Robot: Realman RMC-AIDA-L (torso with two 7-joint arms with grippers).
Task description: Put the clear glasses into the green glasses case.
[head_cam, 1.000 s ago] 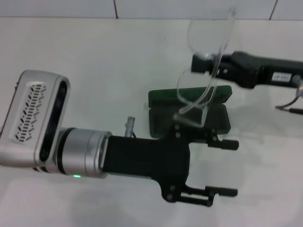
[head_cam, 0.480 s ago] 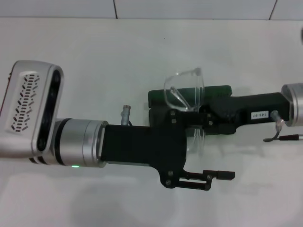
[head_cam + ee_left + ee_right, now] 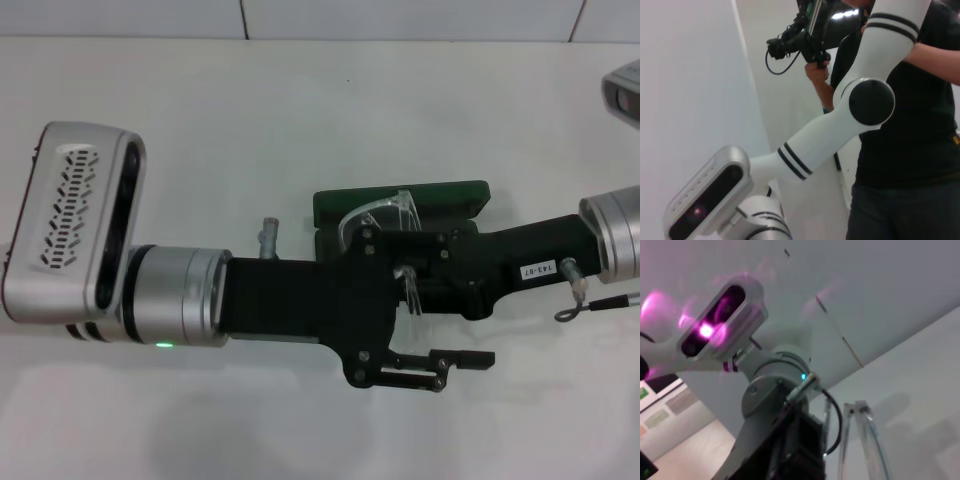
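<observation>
One pair, the clear glasses (image 3: 385, 215) — lying low over the open green glasses case (image 3: 440, 197), lens at the lid's hinge side, one thin arm trailing toward the left arm. Right pincer (image 3: 415, 262) — reaching in from the right over the case's tray, apparently clamped on the glasses' frame. Left pincer (image 3: 470, 315) — fingers apart, hovering beside the case's near edge. White bench (image 3: 200, 130) beneath.

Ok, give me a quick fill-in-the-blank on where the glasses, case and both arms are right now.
The green glasses case lies ____ on the white table.
The clear glasses are carried by the ____ gripper.
The left gripper has its fingers ____.

Missing: open; right; open
</observation>
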